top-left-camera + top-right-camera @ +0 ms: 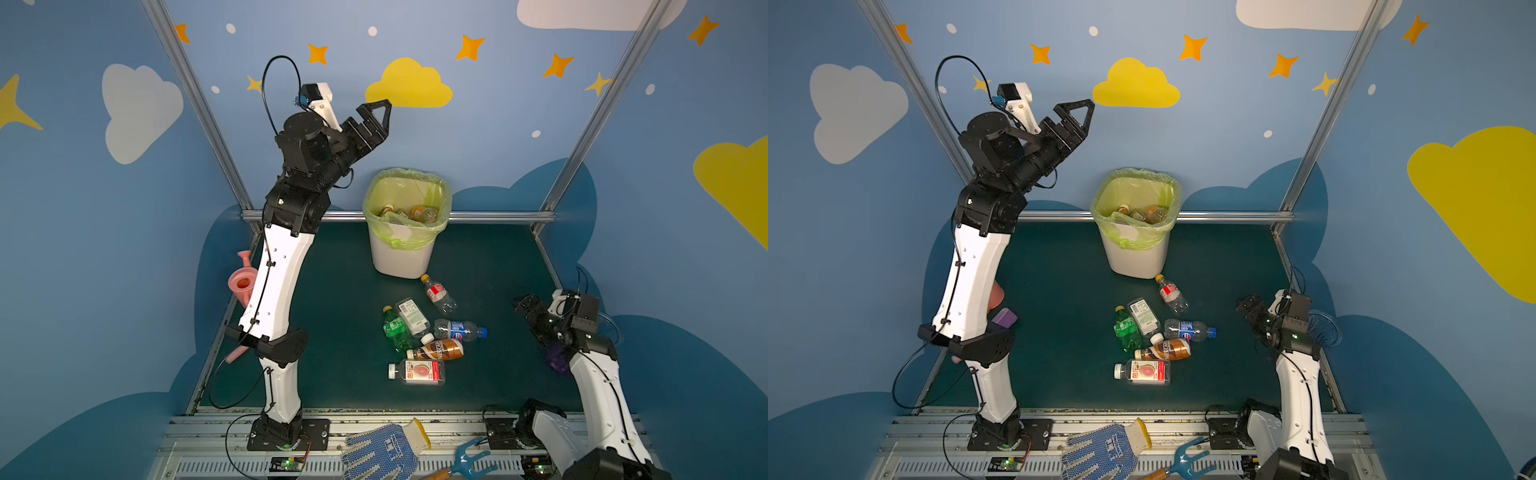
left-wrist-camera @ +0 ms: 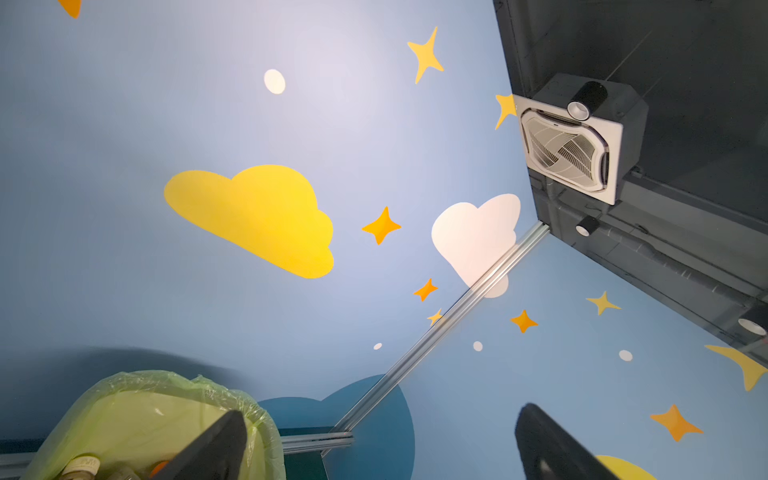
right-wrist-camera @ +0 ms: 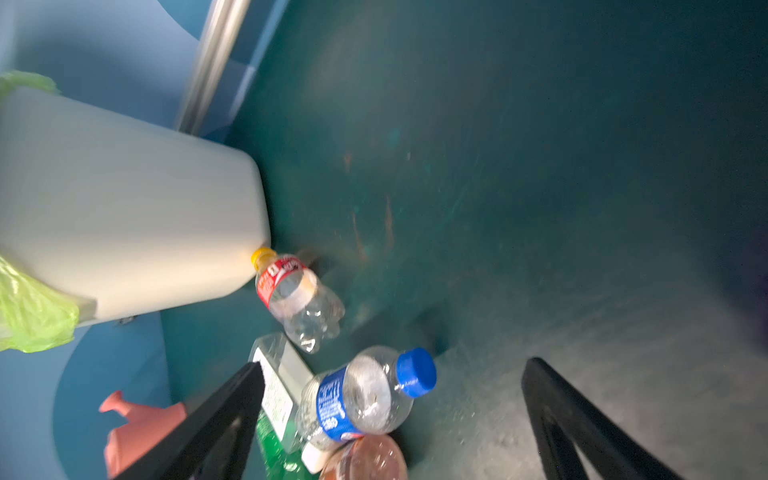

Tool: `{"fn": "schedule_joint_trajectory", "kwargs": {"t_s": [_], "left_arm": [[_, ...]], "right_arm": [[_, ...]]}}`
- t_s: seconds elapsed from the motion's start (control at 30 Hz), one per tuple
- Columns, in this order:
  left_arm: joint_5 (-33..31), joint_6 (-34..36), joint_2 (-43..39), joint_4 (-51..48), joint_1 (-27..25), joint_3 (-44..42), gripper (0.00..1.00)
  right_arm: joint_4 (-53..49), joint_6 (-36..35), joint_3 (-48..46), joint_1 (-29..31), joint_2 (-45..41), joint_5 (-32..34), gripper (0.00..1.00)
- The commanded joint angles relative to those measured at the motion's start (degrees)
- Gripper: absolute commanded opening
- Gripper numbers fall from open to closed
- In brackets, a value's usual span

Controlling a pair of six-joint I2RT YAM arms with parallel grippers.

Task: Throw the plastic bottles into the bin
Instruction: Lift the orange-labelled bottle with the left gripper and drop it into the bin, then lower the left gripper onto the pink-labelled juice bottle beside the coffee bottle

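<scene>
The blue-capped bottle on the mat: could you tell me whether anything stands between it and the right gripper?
Nothing visible does. The right gripper is open and empty, and the blue-capped bottle lies exposed at the near edge of the pile, bare green mat beside it.

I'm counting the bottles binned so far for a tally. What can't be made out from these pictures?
- Count inside the white plastic bin with its yellow-green liner: in both top views, only a few bottle tops show; the rim and liner hide the rest.
- Pink plastic watering can: the left arm hides part of it.
- Purple object beside the left arm: half covered, unidentifiable.
- Right wrist view: motion-blurred, labels unreadable.
</scene>
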Motion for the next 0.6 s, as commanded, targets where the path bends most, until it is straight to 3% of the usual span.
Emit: {"fn": "schedule_joint_trajectory", "kwargs": {"t_s": [0.0,0.17,0.23,0.4,0.57], "left_arm": [[1.1,1.9,3.4,-3.8,0.0,-2.0,1.00],[0.1,4.9,-1.6,-8.0,-0.2,-8.8,1.00],[-0.7,6.9,-6.6,-6.5,-0.6,-17.5,1.00],[-5.0,11.6,-23.3,5.8,-4.1,-48.9,1.00],[-7.8,22.0,-33.6,4.6,-11.2,-66.2,1.00]], "right_arm": [[-1.2,5.2,-1.8,4.3,-0.8,-2.5,0.96],[-0.7,12.7,-5.5,14.1,-2.1,1.8,0.96],[0.2,14.9,-7.1,17.1,-2.9,3.5,0.96],[0.3,16.9,-9.2,20.4,-5.5,7.5,0.96],[0.2,16.2,-9.4,20.3,-8.4,11.1,0.98]]}}
